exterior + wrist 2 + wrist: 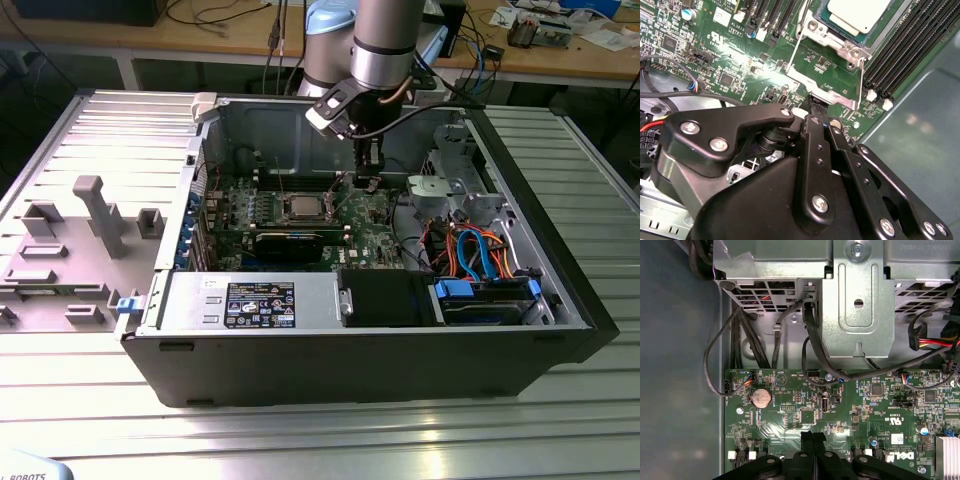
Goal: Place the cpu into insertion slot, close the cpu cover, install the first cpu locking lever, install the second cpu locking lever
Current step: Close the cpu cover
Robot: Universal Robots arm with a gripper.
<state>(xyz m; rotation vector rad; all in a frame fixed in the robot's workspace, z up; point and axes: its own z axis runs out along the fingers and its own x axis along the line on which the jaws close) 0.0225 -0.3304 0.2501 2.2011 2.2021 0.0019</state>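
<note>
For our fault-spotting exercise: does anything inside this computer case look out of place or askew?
Yes: the cpu cover is swung open, tilted away from the insertion slot, leaving the seated cpu exposed. The end effector sits at the cover's free edge.

cpu cut by picture edge in second wrist view; cpu cover edge hidden behind end effector.

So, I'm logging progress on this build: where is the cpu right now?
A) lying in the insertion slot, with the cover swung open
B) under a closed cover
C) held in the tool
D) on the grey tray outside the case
A: in the second wrist view the cpu lies in the insertion slot. The cpu cover is swung open beside it, and the tool is at the cover's far edge.
</note>
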